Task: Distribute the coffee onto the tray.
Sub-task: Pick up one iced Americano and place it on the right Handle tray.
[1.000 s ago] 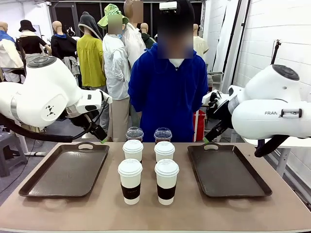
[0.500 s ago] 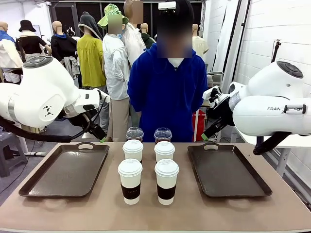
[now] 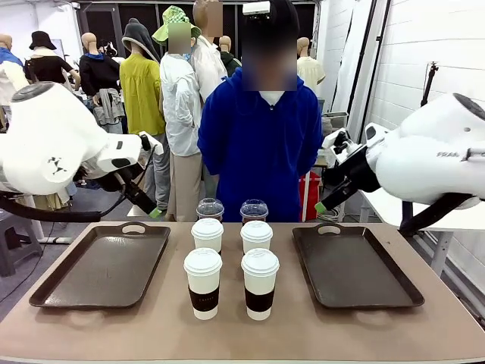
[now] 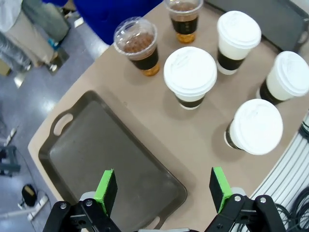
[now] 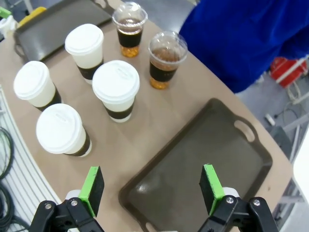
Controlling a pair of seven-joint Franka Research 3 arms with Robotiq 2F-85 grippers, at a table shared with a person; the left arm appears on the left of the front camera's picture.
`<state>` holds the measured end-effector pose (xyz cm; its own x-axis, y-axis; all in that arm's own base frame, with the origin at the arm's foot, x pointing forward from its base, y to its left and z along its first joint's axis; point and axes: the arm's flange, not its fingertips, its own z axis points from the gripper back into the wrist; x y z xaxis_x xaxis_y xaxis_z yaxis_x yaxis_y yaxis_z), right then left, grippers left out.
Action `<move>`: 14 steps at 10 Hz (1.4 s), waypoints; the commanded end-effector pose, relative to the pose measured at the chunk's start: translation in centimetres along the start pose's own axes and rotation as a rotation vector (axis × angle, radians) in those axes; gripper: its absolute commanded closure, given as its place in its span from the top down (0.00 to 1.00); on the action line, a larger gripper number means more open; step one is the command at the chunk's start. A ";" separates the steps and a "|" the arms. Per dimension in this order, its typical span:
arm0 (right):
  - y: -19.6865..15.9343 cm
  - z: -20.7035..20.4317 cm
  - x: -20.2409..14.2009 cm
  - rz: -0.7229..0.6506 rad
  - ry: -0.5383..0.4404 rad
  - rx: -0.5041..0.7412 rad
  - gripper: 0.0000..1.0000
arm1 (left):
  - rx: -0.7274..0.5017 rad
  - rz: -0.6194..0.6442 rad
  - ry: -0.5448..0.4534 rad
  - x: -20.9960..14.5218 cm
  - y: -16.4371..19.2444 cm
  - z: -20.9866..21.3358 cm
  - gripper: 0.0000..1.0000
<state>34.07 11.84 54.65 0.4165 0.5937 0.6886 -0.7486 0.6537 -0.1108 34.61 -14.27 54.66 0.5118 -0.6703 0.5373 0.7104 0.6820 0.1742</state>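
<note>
Left gripper (image 3: 155, 214) (image 4: 162, 189): raised in the air near the far right corner of the left tray (image 3: 98, 265) (image 4: 111, 159), clear of it. Jaws spread wide, green pads (image 4: 105, 191) well apart, nothing held between them. In the left wrist view, tilted down over that tray's near corner, with the cups farther off.

Left tray: dark brown, bare, flat on the tan table (image 3: 227, 334), handle slot at the far end.

Coffee: grouped at the table's middle, between the two trays and touching neither. Four white paper cups (image 3: 203, 282) (image 4: 189, 75) (image 5: 116, 89) with white lids and dark sleeves, upright in a two-by-two block, close together but apart. Two clear cups (image 3: 210, 208) (image 4: 137, 46) (image 5: 166, 58) of brown drink under dome lids, upright in the far row, just behind the white ones.

Person (image 3: 261, 144): blue top, at the table's far side, right behind the clear cups.

Right tray (image 3: 352, 269) (image 5: 203, 159): same dark brown, bare, flat on the table, handle slot at the far end.

Right gripper (image 3: 320, 207) (image 5: 151, 188): up in the air near the far left corner of the right tray, not touching it. Jaws fully apart, green pads wide, gripping nothing. In the right wrist view, aimed down at that tray's near part, cups off to one side.
</note>
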 end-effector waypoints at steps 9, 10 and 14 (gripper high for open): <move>-1.2 0.3 -2.2 0.200 -0.175 0.255 1.00 | -0.181 -0.169 -0.225 -3.1 -0.8 0.0 1.00; -1.1 0.3 -2.2 0.200 -0.170 0.248 1.00 | -0.164 -0.156 -0.225 -3.1 -0.8 0.0 1.00; -1.3 0.6 -1.5 0.188 -0.171 0.245 1.00 | -0.166 -0.152 -0.191 -0.8 0.0 1.0 1.00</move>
<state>33.92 9.79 54.35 0.1972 0.5948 0.7793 -0.9061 0.4141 -0.0868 33.90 -13.38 55.12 0.3078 -0.6798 0.6657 0.8410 0.5216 0.1438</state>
